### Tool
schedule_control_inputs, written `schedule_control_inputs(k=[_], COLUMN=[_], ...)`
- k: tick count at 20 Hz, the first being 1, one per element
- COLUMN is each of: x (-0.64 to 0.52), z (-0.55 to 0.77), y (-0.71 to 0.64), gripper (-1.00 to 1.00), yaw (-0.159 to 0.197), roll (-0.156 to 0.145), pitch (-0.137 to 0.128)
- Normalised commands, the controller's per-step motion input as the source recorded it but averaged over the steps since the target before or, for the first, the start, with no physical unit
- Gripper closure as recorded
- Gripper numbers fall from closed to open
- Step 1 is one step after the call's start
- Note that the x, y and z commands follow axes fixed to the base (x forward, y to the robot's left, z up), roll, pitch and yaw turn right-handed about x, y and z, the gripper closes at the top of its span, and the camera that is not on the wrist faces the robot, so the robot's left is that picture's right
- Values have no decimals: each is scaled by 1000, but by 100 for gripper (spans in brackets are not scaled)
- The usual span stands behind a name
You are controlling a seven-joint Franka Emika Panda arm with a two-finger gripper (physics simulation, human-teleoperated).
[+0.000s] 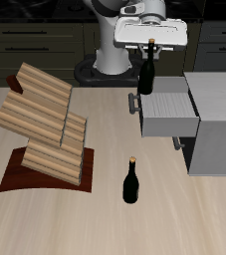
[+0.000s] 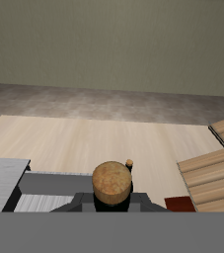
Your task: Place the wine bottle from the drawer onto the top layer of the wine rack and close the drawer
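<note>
Nearest the table's front edge a second bottle (image 1: 131, 181) is seen, standing upright on the bare table (image 1: 105, 214), between the wine rack (image 1: 45, 125) and the grey cabinet (image 1: 214, 125). It looks the same as the task's bottle, so two dark bottles are counted in all.

Farther back, the wine rack stands on its dark reddish-brown base board (image 1: 17, 177). Two slanted tiers of light slats are counted, and the top layer (image 1: 35, 100) is the highest and widest one, on the rack's far side. Nothing is seen lying on any tier.

Beside the rack, across a strip of bare table, one drawer (image 1: 167, 110) is pulled out of the cabinet, with its dark bar handle (image 1: 133, 103) facing the rack. It appears open and empty.

Farthest back, the wine bottle (image 1: 145, 72) is held upright above the drawer's far corner. The gripper (image 1: 151, 44) is closed around its neck; in the wrist view the tan cap (image 2: 111, 182) is seen directly under the camera.

The coming move depends on this relation: the top layer lies sideways from the gripper, beyond the drawer's handle, and a little nearer the front. The bottle's long axis is vertical, while the slats are slanted, so tilting will probably be needed.
</note>
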Motion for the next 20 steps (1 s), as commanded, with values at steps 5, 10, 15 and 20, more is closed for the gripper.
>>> schedule_control_inputs(k=[5, 10, 15, 20], x=[-18, -10, -101, -123], z=[111, 102, 166, 117], y=[-108, -117, -89, -60], gripper=[100, 100, 100, 100], yaw=[-161, -242, -136, -124], roll=[-5, 6, 5, 33], pitch=[24, 77, -4, 8])
